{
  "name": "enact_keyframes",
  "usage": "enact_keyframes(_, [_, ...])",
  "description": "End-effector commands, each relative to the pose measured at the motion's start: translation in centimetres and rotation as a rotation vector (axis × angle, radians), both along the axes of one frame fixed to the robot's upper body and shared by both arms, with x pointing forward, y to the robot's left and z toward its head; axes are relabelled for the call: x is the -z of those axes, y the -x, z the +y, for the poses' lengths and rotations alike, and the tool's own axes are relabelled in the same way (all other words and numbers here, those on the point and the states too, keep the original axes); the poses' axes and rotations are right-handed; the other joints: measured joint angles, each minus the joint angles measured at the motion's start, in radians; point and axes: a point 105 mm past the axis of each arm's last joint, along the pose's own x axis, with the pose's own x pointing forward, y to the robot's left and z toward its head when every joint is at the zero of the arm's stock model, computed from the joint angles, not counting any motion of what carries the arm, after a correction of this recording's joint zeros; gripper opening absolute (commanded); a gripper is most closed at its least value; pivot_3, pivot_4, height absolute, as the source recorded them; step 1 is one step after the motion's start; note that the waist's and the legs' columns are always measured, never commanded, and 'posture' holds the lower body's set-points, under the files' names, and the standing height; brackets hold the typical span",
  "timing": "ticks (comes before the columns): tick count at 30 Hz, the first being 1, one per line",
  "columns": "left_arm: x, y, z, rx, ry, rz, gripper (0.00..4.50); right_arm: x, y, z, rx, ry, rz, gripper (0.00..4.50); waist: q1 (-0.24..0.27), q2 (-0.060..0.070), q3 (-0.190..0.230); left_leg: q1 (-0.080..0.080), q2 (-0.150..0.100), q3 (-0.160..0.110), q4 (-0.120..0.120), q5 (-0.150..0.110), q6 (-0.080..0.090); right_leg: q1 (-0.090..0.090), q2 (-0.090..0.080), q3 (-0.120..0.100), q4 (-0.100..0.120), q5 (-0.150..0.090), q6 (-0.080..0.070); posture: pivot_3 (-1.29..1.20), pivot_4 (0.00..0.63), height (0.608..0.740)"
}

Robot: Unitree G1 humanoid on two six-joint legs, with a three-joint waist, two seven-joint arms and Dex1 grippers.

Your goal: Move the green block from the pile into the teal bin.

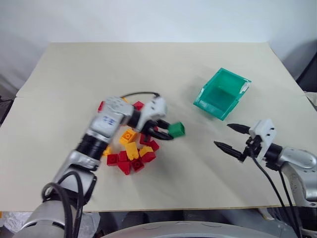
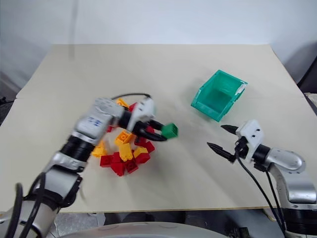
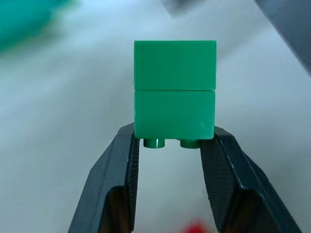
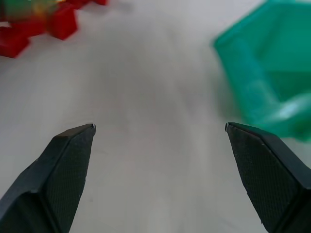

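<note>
The green block (image 1: 176,130) hangs just above the table, off the right edge of the pile (image 1: 131,148) of red and yellow bricks. My left gripper (image 1: 165,131) is shut on the green block (image 3: 174,92), its black fingers (image 3: 121,165) clamping the studded end. The teal bin (image 1: 221,93) stands to the right and farther back, open and with nothing inside. My right gripper (image 1: 231,137) hovers in front of the bin near the table's right side, open with nothing between its fingertips (image 4: 77,141). In the right wrist view the bin (image 4: 265,68) shows beside the gripper.
The beige table (image 1: 163,64) stretches bare behind the pile and between block and bin. A black cable (image 1: 141,93) loops over my left wrist. The table's front edge (image 1: 188,207) runs close below both arms.
</note>
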Motion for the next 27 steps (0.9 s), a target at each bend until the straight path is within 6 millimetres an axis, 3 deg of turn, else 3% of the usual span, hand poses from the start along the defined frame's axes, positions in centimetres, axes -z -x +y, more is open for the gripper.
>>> enact_keyframes(1, [-0.5,-0.7,-0.5,0.037,-0.032,-0.079,2.73,-1.6,0.8,-0.3,0.018,-0.016,-0.05,4.5,-0.008,0.0,0.0,0.0,0.001,0.0,0.0,0.0,0.0,0.0,0.001,0.0,0.0,0.0,0.0,0.0,0.15,0.74])
enact_keyframes(4, [-0.3,-1.1,-0.8,0.053,-0.035,-0.107,3.63,-2.0,1.3,-0.4,0.045,-0.031,-0.064,4.5,-0.005,0.0,0.0,0.0,0.002,0.001,-0.001,0.001,-0.001,-0.001,0.001,0.0,0.001,0.001,-0.001,0.0,0.15,0.74])
enact_keyframes(7, [-2.0,-1.7,-0.5,0.04,0.043,-0.133,4.47,-2.5,2.4,-0.8,0.07,-0.034,-0.059,4.5,-0.002,0.0,0.0,0.001,0.002,-0.002,0.0,0.001,-0.001,-0.001,0.0,0.001,0.001,0.002,-0.003,0.0,0.15,0.74])
enact_keyframes(10, [-3.4,-1.9,0.4,0.035,0.101,-0.163,4.47,-2.7,3.5,-1.5,0.088,-0.011,-0.033,4.5,0.0,0.0,0.0,0.0,0.002,-0.006,0.002,0.001,0.0,-0.001,0.0,0.001,0.001,0.003,-0.002,0.0,0.15,0.74])
enact_keyframes(17, [-5.2,-2.0,6.5,-0.068,0.195,-0.095,4.47,-3.9,7.3,-4.0,0.165,0.051,0.096,4.5,-0.001,0.0,0.0,-0.001,0.004,-0.006,0.007,-0.002,0.005,0.0,-0.001,0.002,0.001,0.004,-0.001,0.0,0.15,0.74])
enact_keyframes(20, [-5.8,-1.6,9.4,-0.121,0.276,-0.09,4.47,-3.7,7.3,-2.7,0.151,0.066,0.132,4.5,-0.007,0.0,0.0,-0.001,0.005,-0.006,0.01,-0.003,0.006,0.0,-0.001,0.003,0.002,0.005,0.0,0.0,0.15,0.74])
enact_keyframes(27, [-6.6,1.2,11.9,-0.11,0.476,-0.073,4.47,-2.2,5.2,3.0,0.085,-0.051,0.215,4.5,-0.002,0.0,0.0,-0.001,0.007,-0.006,0.015,-0.003,0.005,0.0,-0.002,0.004,0.004,0.006,-0.002,0.0,0.15,0.74])
